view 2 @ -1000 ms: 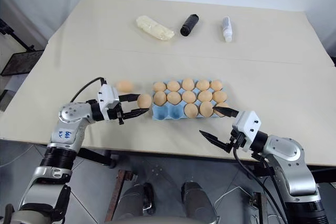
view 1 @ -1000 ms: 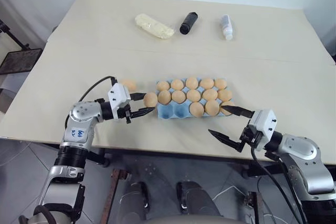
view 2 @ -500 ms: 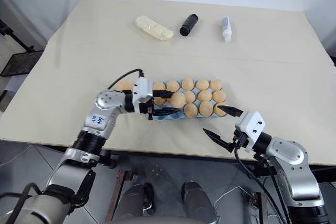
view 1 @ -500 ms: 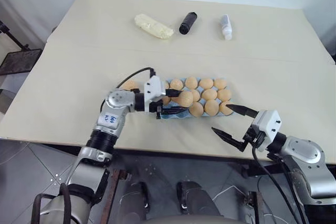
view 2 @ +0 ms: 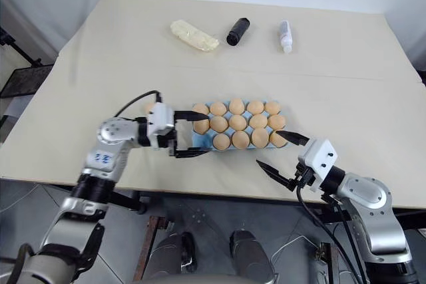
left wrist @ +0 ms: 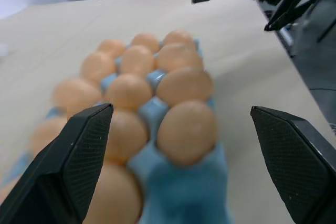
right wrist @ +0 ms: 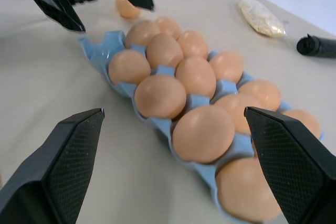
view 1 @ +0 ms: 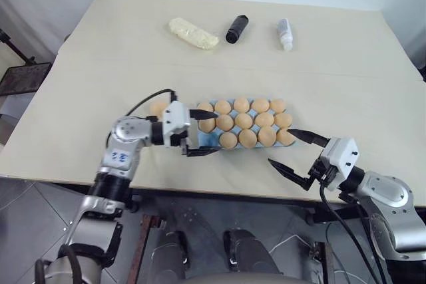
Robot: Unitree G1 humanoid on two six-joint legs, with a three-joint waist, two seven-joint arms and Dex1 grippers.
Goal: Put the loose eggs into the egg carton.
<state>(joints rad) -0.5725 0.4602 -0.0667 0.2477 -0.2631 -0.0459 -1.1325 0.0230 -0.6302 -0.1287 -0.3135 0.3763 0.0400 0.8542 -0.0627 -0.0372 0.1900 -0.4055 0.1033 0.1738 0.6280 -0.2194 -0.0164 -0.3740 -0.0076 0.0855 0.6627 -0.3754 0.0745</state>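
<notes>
The light blue egg carton (view 1: pixel 205 140) lies near the table's front edge with tan eggs (view 1: pixel 243 121) in nearly every cup; its front-left cup is bare. One loose egg (view 1: pixel 158 108) rests on the table just left of the carton, behind my left wrist. My left gripper (view 1: pixel 217 133) is open and level, its fingers straddling the carton's left end with nothing between them. In the left wrist view the nearest egg (left wrist: pixel 187 132) sits in the carton (left wrist: pixel 173 198). My right gripper (view 1: pixel 279 145) hangs open at the carton's front-right corner, holding nothing.
At the back of the table lie a pale yellow lumpy oblong (view 1: pixel 193 32), a black cylinder (view 1: pixel 234 29) and a small white bottle (view 1: pixel 284 33). The table's front edge runs just below both grippers.
My left gripper carried an egg rightward over the carton, opened and drew back left; that egg now sits in a front-row cup. The right gripper stayed put.
</notes>
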